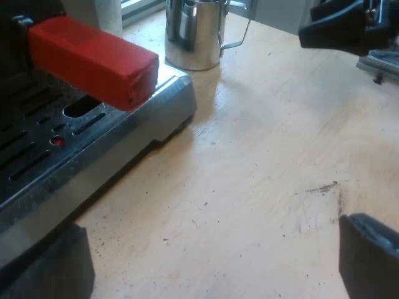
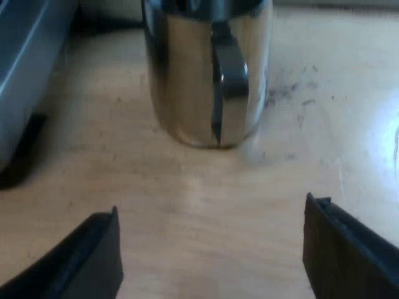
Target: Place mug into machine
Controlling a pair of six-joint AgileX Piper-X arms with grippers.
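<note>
A shiny steel mug (image 2: 206,68) stands upright on the wooden table, its handle (image 2: 227,75) turned toward my right gripper (image 2: 212,255). That gripper is open, a short way back from the mug, with bare wood between its fingers. In the left wrist view the same mug (image 1: 194,34) stands just past the corner of the espresso machine's drip tray (image 1: 68,156). The holder's red handle end (image 1: 93,59) sticks out over the tray. My left gripper (image 1: 206,261) is open over the table beside the tray and holds nothing. The right gripper (image 1: 340,25) hovers near the mug.
The machine's metal base edge (image 2: 25,75) runs close beside the mug. The slotted tray grate (image 1: 37,137) lies under the red handle. Some dark coffee specks (image 1: 323,187) mark the wooden tabletop (image 1: 262,149).
</note>
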